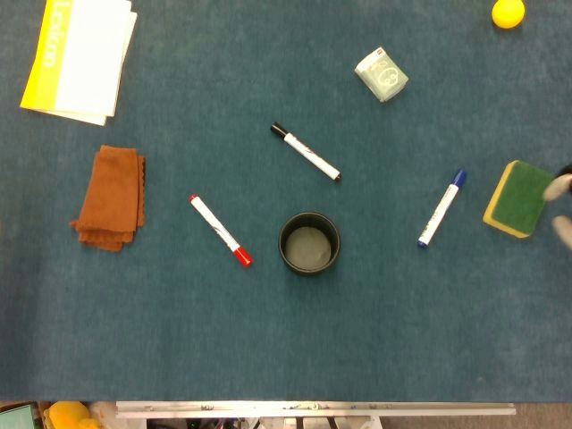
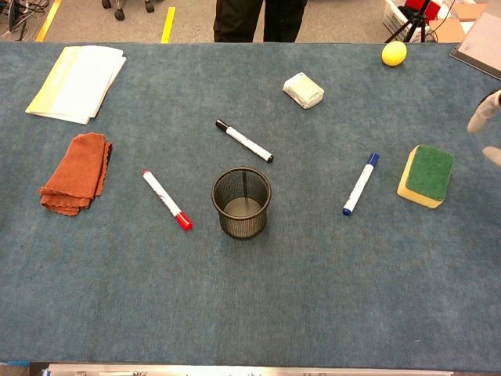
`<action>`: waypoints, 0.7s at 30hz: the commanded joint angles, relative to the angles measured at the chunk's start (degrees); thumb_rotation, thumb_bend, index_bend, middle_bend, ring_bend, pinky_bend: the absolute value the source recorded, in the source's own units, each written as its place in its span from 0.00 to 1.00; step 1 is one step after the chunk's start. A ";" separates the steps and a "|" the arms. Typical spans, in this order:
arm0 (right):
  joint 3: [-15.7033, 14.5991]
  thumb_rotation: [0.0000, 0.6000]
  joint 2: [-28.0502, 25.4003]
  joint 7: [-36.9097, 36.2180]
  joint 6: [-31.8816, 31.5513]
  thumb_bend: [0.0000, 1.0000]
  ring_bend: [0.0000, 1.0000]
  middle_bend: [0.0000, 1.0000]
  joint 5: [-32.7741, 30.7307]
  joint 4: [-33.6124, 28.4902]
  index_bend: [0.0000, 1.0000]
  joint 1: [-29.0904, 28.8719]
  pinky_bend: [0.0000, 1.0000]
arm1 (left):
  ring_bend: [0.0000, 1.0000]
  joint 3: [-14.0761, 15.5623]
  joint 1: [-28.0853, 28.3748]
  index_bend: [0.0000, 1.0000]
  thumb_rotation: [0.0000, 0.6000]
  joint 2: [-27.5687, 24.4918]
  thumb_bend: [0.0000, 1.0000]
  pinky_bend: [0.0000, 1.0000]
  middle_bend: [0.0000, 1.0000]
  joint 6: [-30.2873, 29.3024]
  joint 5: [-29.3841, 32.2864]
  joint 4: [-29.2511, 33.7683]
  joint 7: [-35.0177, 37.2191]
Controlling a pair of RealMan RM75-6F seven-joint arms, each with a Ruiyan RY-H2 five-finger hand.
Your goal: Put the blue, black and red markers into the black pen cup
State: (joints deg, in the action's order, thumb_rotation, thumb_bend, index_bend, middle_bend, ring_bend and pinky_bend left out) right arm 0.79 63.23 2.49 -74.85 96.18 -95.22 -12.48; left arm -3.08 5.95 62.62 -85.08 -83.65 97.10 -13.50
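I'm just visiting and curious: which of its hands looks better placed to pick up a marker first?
Probably the right hand: it shows at the table's right edge, near the blue marker. The left hand is not in view.

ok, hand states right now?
Left hand: not in view.
Right hand: only fingertips show at the right edge, holding nothing; open or closed cannot be told.

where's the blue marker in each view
Head view: blue marker lies right of centre, between the pen cup and the sponge, cap end up-right.
Chest view: blue marker lies right of centre, again between the pen cup and the sponge.
Shared landmark: the green-topped sponge just right of it in both.
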 commanded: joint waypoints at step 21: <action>-2.36 1.00 13.70 8.36 11.12 0.30 0.02 0.25 4.28 12.52 0.51 -9.72 0.02 | 0.17 0.42 -0.36 0.32 1.00 -1.29 0.33 0.18 0.25 0.52 0.37 0.68 1.15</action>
State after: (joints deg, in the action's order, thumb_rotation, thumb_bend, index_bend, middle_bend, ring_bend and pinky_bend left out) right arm -1.52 76.32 10.28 -64.31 100.49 -83.41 -21.66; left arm -2.66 5.59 61.34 -84.55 -83.28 97.78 -12.34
